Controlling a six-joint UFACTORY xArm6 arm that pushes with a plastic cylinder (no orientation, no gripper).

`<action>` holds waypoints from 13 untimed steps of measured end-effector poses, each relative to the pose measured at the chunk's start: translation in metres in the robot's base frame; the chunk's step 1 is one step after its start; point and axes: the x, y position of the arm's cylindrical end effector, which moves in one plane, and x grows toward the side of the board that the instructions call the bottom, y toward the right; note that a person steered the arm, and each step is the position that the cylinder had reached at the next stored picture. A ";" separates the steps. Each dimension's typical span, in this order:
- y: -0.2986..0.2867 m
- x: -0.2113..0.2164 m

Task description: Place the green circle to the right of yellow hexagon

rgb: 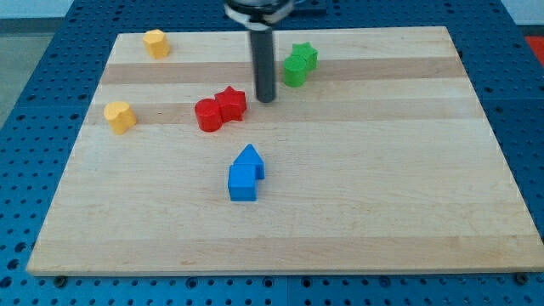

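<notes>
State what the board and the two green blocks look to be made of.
The board looks like pale wood with a matt finish: long grain bands in lighter and darker strips run across it. The two green blocks look like painted wood or plastic; their colour is flat and even, with no grain showing, so which one stays open.

**Dark rod under a black collar**

Straight, round, dark grey rod (pixel 265 64) with a faint lighter sheen down its length. Even in width from top to bottom, ending bluntly at my tip (pixel 267 99). Above, a wider black collar (pixel 257 10) with a pale ring, cut off by the view's top.
</notes>
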 end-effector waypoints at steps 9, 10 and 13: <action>-0.028 -0.060; -0.044 -0.060; -0.078 -0.087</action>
